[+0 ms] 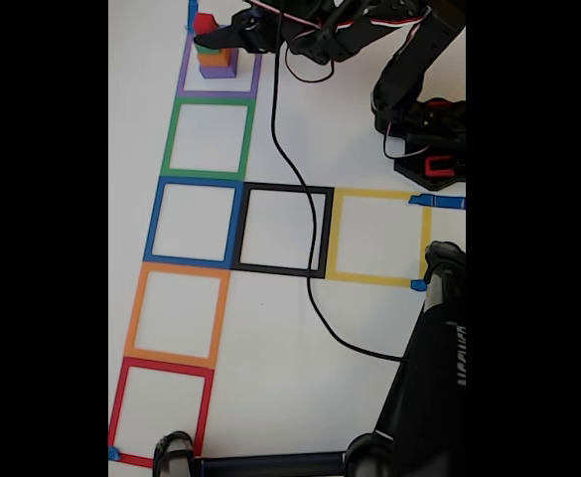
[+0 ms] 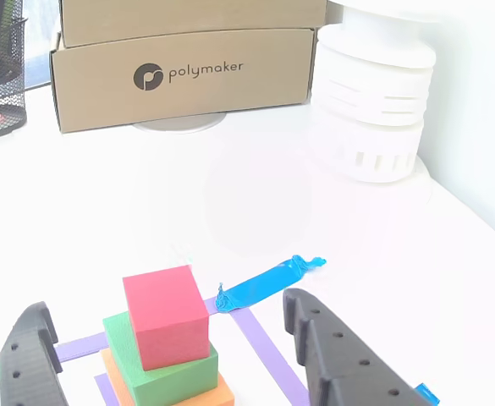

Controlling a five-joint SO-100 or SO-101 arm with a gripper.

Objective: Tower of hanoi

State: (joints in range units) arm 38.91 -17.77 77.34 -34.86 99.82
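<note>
With the red cube [image 2: 167,315] perched slightly askew on the green block [image 2: 167,370], could topple if a fingertip clips it on the way down. Sits atop the orange block [image 2: 217,394] and, in the fixed view, a purple base block [image 1: 218,71], all inside the purple taped square [image 1: 218,89] at the far end of the column. Flanked by the gripper [image 2: 175,359], fingers spread wide to either side, touching nothing, holding nothing. Could also drag the green layer along if closed too low, or knock the stack off-centre through an uneven squeeze. Beyond, the green square [image 1: 209,137], blue square [image 1: 195,221], orange square [image 1: 175,315], red square [image 1: 161,407], black square [image 1: 283,230] and yellow square [image 1: 379,237], each holding no block. Further back, a Polymaker cardboard box [image 2: 179,76].
</note>
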